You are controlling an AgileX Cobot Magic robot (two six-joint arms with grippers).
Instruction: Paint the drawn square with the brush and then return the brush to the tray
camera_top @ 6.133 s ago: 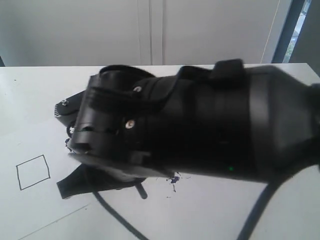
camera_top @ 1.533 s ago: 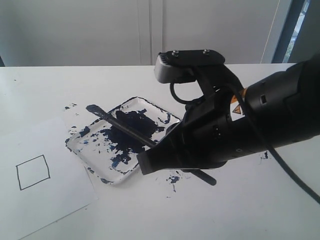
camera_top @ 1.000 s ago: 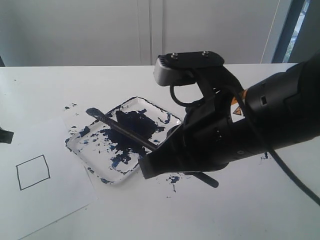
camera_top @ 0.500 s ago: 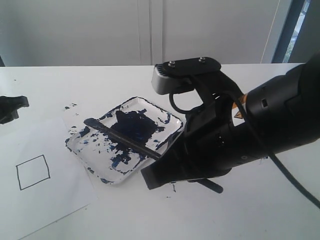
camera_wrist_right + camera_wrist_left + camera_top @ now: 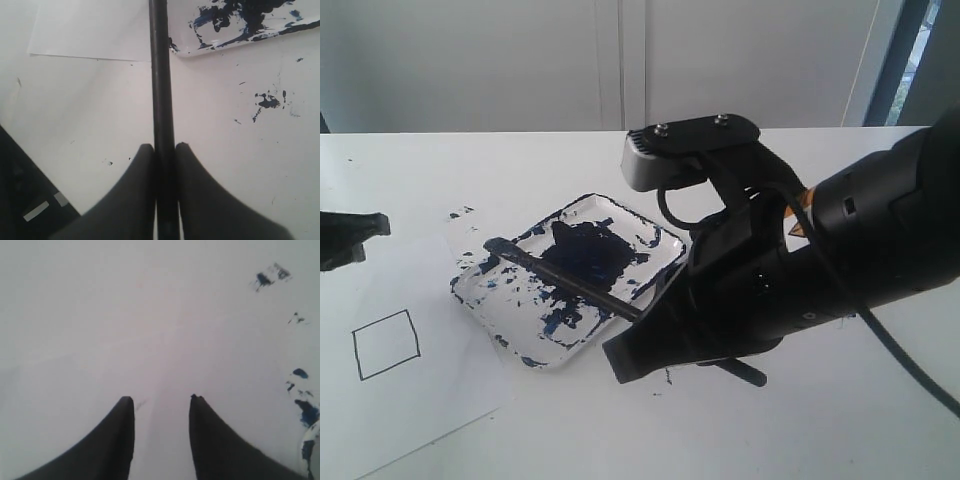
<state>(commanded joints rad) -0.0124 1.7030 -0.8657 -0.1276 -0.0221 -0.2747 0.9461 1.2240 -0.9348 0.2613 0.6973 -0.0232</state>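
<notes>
The right end effector (image 5: 164, 148), clamped on the brush (image 5: 567, 281), keeps its bristles over the tray (image 5: 525, 355). The left end effector (image 5: 161, 399), parted and empty, has edged nearer the tray.

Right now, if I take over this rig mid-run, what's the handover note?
Right gripper: shut on the long thin black paintbrush, bristle end over the tray.
Left gripper: open, holding nothing, at the left edge of the exterior view.
Shallow white rectangular tray: mid-table, smeared blue-black.
Thin black outlined square: on the white paper sheet left of the tray, no paint inside.
Done: brush grasped.
Left: paint the square, return the brush to the tray.
</notes>
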